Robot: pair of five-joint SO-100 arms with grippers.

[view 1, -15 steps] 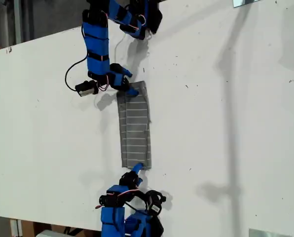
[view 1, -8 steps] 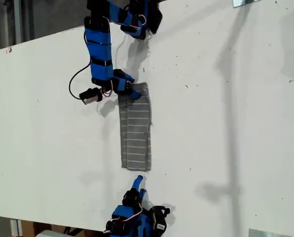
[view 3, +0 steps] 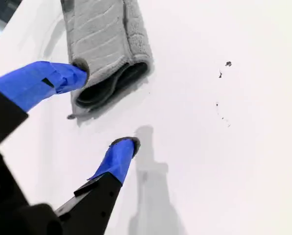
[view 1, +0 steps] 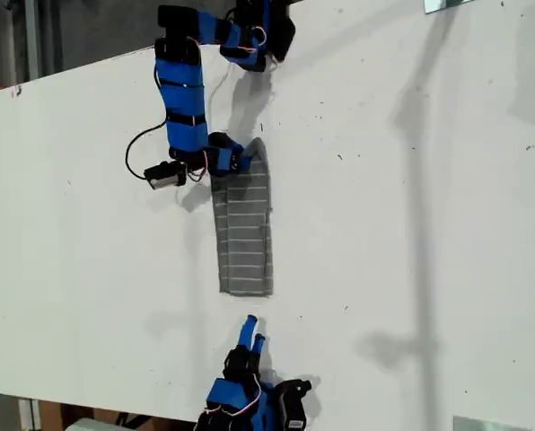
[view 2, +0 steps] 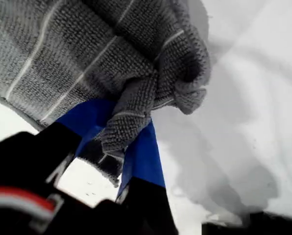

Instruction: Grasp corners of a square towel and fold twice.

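Towel (view 1: pixel 244 235) lies on the white desk (view 1: pixel 411 224) as a narrow folded strip. Since 1 s ago, my second gripper (view 3: pixel 104 110) has let go of the near end and backed off; it now sits open and empty, just short of that end. My first gripper (view 2: pixel 121 147) stays clamped on the far corner (view 2: pixel 114 132), now lifted. Judgement: fold 2 is starting. Only the second wrist view shows the doubled layers.
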